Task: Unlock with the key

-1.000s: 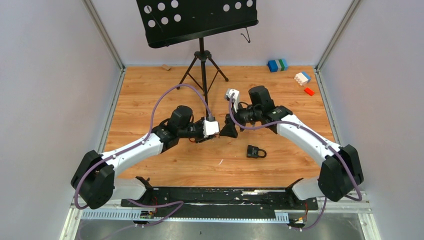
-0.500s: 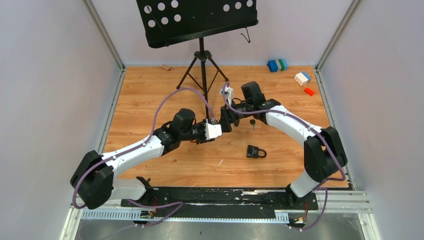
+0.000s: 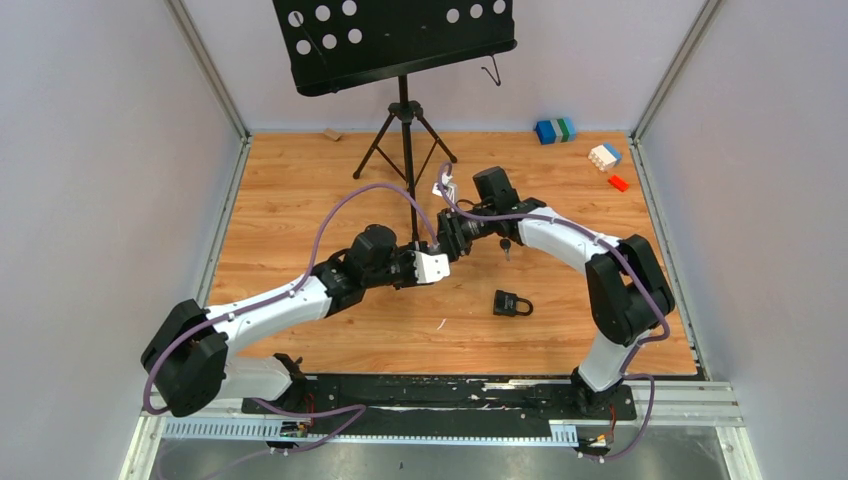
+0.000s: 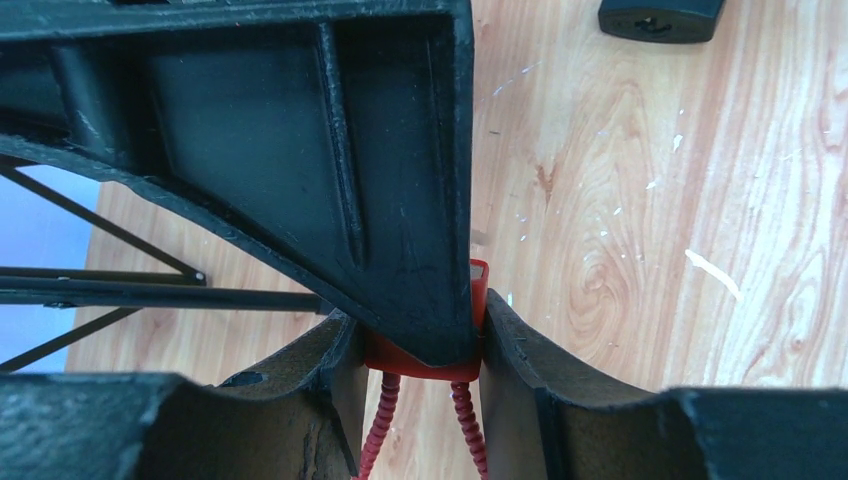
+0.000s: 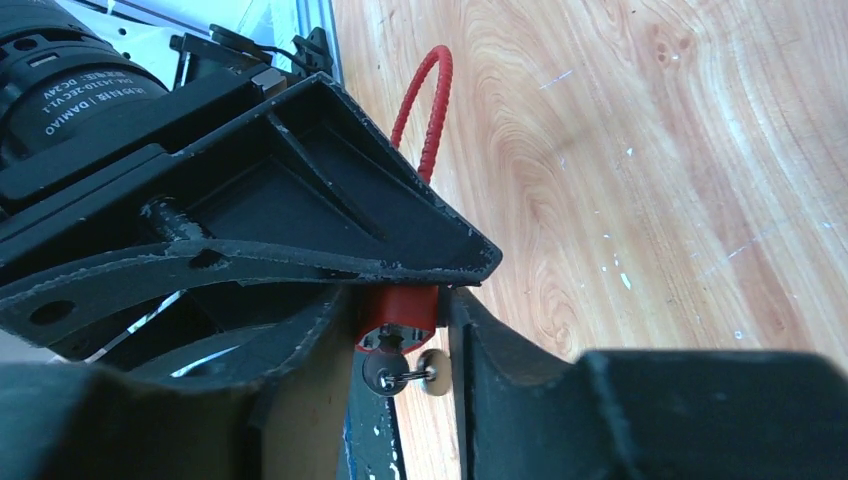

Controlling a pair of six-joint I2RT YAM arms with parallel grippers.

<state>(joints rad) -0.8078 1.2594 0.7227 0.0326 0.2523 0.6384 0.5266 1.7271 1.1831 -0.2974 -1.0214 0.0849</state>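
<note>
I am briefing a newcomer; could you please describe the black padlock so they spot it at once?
Find the wooden table, then the spot mid-table where both arms meet. Just nearer, to the right, lies the small black padlock, alone on bare wood, unlike the coloured blocks at the far edge.

Wooden table point(image 3: 280, 190) bears black padlock point(image 3: 512, 303), toy blocks point(image 3: 555, 130).

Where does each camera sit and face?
Top external: above, behind the bases, facing down on the table; left arm and right arm visible.
Left wrist: on left arm, facing along its fingers at the red lock.
Right wrist: on right arm, facing along its fingers at the key.
Shared: wrists both see the red lock; top and left wrist, black padlock.
</note>
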